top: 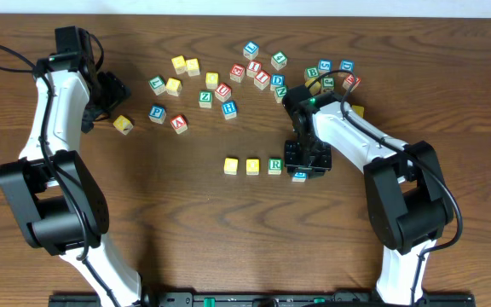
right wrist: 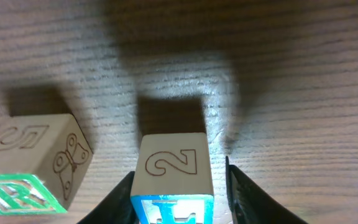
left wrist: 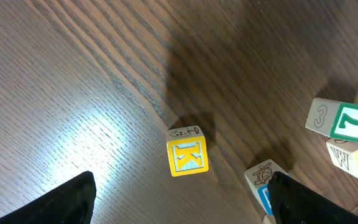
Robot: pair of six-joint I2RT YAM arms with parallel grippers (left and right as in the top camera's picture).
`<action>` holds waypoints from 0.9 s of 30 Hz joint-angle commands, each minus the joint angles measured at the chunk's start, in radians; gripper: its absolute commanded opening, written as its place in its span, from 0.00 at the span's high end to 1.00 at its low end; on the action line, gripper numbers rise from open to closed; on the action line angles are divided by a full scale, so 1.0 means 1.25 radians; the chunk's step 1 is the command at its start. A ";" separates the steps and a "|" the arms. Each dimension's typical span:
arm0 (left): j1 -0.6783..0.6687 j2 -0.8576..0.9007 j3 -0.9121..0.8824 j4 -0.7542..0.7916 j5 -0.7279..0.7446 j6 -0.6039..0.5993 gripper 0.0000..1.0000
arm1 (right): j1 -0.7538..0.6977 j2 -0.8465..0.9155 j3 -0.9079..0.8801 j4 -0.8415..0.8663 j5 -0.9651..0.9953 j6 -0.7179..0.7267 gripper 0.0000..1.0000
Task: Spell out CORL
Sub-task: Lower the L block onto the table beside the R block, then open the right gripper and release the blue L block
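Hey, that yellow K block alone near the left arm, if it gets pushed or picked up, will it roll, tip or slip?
The yellow K block looks like a rigid wooden cube, so it should hold its shape in the jaws. Flat faces suggest it would slide on the table, or tip if pushed high, not roll. Its painted face may be slick.

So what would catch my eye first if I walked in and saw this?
Most likely the scatter of bright letter blocks along the top of the overhead view, colourful against the dark wooden table. Next comes the neat row of three blocks at the middle. The right claw sits at the row's end, its fingers either side of a blue-topped block.
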 commanded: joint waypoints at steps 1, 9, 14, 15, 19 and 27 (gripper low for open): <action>0.000 0.005 0.003 -0.004 -0.005 -0.010 0.13 | 0.006 0.005 -0.006 0.002 -0.003 0.003 0.67; 0.000 0.005 0.003 -0.004 -0.005 -0.010 0.13 | 0.005 0.005 -0.006 0.064 -0.005 0.002 0.76; 0.000 0.005 0.003 -0.004 -0.005 -0.010 0.13 | 0.002 0.005 -0.006 0.112 0.042 -0.017 0.76; 0.000 0.005 0.003 -0.004 -0.005 -0.010 0.13 | 0.002 0.005 -0.006 0.112 0.046 -0.033 0.76; 0.000 0.005 0.003 -0.004 -0.005 -0.010 0.13 | 0.001 0.005 -0.006 0.091 0.050 -0.091 0.76; 0.001 0.005 0.003 -0.004 -0.005 -0.010 0.13 | -0.024 0.005 -0.006 0.046 0.102 -0.091 0.75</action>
